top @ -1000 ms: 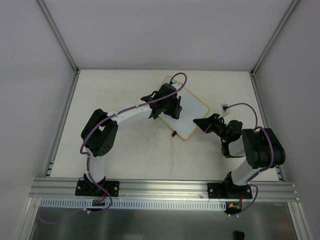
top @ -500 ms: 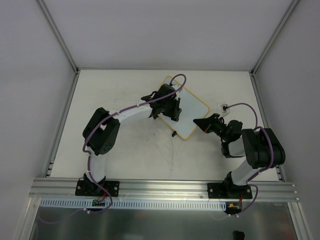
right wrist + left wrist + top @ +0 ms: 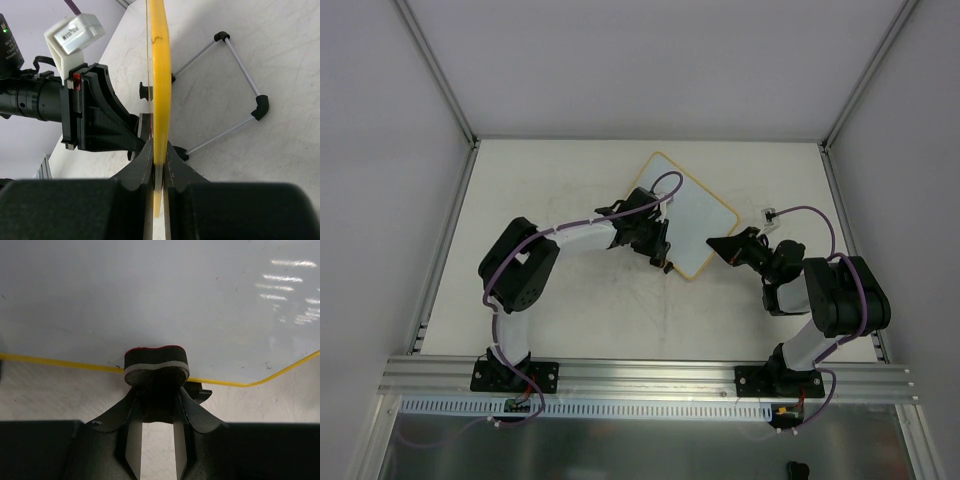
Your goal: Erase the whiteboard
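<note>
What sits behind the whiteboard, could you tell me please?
A thin wire stand with black corners. The whiteboard shows edge-on, so its back face is hidden.

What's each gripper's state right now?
left gripper: closed, holding the eraser.
right gripper: closed, clamped on the edge of the whiteboard.

Glossy smooth whiteboard (image 3: 190,300), matt felt-like eraser (image 3: 156,372), scuffed matt table (image 3: 580,310), brushed metal rail (image 3: 650,372)

From above, the left pincer (image 3: 658,252) covers one edge of the whiteboard (image 3: 700,215)
</note>
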### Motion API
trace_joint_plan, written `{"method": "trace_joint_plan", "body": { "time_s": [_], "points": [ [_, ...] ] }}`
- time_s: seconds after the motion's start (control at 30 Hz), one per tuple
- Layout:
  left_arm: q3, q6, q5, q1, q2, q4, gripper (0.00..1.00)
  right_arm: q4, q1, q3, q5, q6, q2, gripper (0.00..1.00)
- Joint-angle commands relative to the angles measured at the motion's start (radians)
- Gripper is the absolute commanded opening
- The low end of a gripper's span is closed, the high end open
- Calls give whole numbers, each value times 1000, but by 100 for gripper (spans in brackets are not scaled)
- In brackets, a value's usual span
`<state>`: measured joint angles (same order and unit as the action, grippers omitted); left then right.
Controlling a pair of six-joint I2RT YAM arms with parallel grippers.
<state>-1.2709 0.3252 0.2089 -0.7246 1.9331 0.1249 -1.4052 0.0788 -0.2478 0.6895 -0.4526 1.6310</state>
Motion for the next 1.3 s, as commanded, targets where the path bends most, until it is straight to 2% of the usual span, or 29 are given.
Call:
{"method": "trace_joint_plan", "body": {
  "time_s": [0.0, 0.13, 0.27, 0.37, 0.47, 0.63, 0.9, 1.1, 1.13, 1.17, 1.27],
  "points": [
    [45, 2, 40, 5, 23, 134, 0, -127, 18, 4, 35, 91, 10, 0],
    [83, 6, -8, 5, -60, 139, 0, -127, 18, 5, 35, 91, 10, 0],
    [149, 21, -72, 7, -254, 151, 0, -127, 18, 5, 35, 91, 12, 0],
    [200, 46, -141, 34, -357, 225, 0, -127, 18, 4, 31, 91, 13, 0],
    [289, 78, -112, 73, -428, 242, 0, -127, 18, 4, 33, 91, 13, 0],
    [439, 138, -123, 142, -474, 240, 0, -127, 18, 4, 33, 91, 12, 0],
    [551, 212, -177, 166, -565, 206, 0, -127, 18, 1, 35, 88, 9, 0],
    [561, 193, -135, 192, -531, 197, 5, -127, 18, -1, 36, 84, 4, 0],
    [562, 192, -129, 194, -523, 197, 8, -127, 16, -1, 35, 84, 3, 0],
    [562, 190, -125, 195, -511, 194, 17, -127, 15, -1, 36, 86, 3, 0],
    [565, 193, -123, 197, -507, 193, 27, -127, 16, -1, 38, 84, 3, 0]
  ]
}}
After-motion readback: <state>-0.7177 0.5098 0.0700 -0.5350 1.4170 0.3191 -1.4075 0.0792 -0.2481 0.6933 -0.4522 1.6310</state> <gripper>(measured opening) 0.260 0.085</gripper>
